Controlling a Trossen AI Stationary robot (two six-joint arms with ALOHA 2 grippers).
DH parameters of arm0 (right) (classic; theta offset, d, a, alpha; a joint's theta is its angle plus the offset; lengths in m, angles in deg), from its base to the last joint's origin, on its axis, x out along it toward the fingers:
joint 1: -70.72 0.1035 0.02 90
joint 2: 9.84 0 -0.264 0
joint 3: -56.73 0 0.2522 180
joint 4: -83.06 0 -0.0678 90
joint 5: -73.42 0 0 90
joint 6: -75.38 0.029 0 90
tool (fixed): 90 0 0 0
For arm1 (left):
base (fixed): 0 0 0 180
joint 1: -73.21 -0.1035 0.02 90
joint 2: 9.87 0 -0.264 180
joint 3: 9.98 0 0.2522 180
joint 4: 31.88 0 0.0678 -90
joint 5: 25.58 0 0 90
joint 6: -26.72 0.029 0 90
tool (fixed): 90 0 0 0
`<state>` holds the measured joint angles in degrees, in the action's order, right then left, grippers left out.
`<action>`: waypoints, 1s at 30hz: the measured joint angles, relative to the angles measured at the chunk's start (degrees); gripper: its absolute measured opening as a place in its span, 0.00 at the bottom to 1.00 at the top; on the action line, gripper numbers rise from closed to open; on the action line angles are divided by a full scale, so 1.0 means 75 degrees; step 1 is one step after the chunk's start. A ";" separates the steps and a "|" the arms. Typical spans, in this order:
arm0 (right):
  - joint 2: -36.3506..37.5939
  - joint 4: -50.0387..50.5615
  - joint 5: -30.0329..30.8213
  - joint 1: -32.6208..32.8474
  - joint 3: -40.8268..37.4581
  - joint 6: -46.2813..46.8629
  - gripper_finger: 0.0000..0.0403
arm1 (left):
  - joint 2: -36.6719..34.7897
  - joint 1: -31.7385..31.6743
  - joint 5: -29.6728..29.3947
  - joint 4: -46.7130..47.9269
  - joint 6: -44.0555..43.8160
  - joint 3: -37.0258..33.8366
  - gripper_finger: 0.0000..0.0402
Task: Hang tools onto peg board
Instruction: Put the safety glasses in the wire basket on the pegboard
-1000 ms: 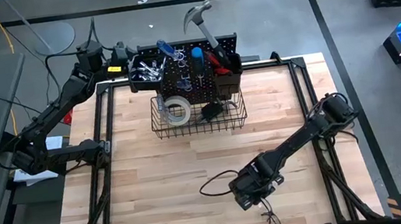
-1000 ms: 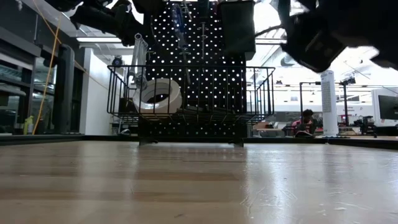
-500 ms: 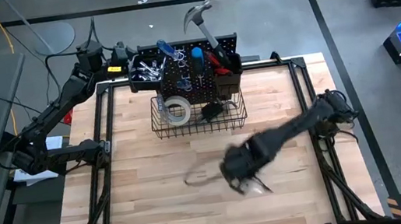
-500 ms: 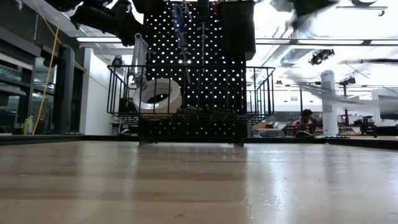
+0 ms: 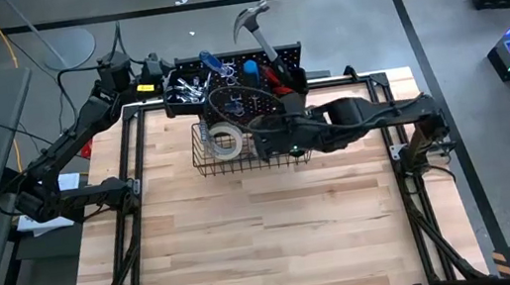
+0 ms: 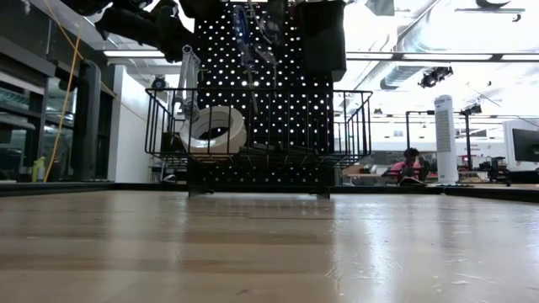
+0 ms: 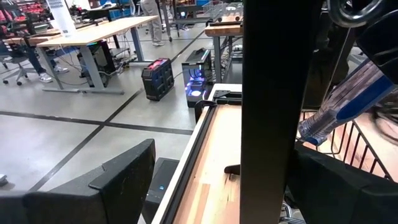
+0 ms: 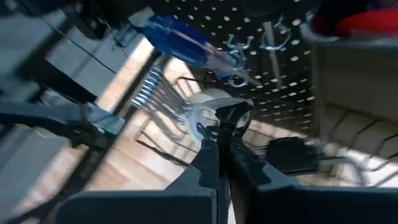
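Peg board: the black peg board [image 5: 238, 90] stands upright at the middle of the worktop's [image 5: 267, 231] far edge.
Wire basket: the wire basket [image 5: 205, 154] hangs on the board's front, holding the white tape roll [image 5: 226, 140] and a dark object too hidden to name.
Bins: the left bin [image 5: 186, 94] holds silver wrenches; the right bin [image 5: 289, 86] holds red-handled tools and the claw hammer [image 5: 254, 25], whose head sticks up past the board.
Screwdriver: a blue-handled screwdriver [image 8: 186, 42] hangs tilted on the board's face.
In the way: the right arm lies across the basket and the board's lower face, covering part of both.
Right gripper: the right gripper [image 5: 260, 142] sits over the basket, just in front of the board, arm stretched in from the worktop's right edge; its fingers [image 8: 214, 158] are pressed together, holding nothing.
Left gripper: the left gripper [image 5: 157, 71] waits at the far-left corner beside the left bin, fingers wide apart, holding nothing.
Beyond: a seated person [image 6: 410, 166] shows in the room behind.
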<state>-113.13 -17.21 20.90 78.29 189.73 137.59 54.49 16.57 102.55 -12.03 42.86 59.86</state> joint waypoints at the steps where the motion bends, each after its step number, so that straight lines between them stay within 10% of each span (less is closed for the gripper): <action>1: 0.0003 -0.0100 -0.0028 -0.0011 0.0000 0.0180 0.00 | 0.0000 -0.0003 -0.0003 0.0000 0.0000 0.0000 0.81; 11: 0.1042 -0.1500 0.0546 0.0859 -0.2616 0.3148 0.00 | 0.0000 0.0000 0.0011 -0.0012 0.0073 0.0000 0.81; 22: 0.2917 -0.9655 0.1942 0.0549 -0.8228 0.4171 0.00 | 0.0003 0.0000 0.0000 -0.0093 0.0243 0.0000 0.81; 30: 0.2767 -0.9661 0.2882 0.0353 -0.9176 0.6135 0.00 | 0.0003 0.0000 0.0003 -0.0141 0.0146 0.0000 0.81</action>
<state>-92.37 -89.67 42.51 80.94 120.91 183.60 54.51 16.57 102.57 -13.09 43.95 59.86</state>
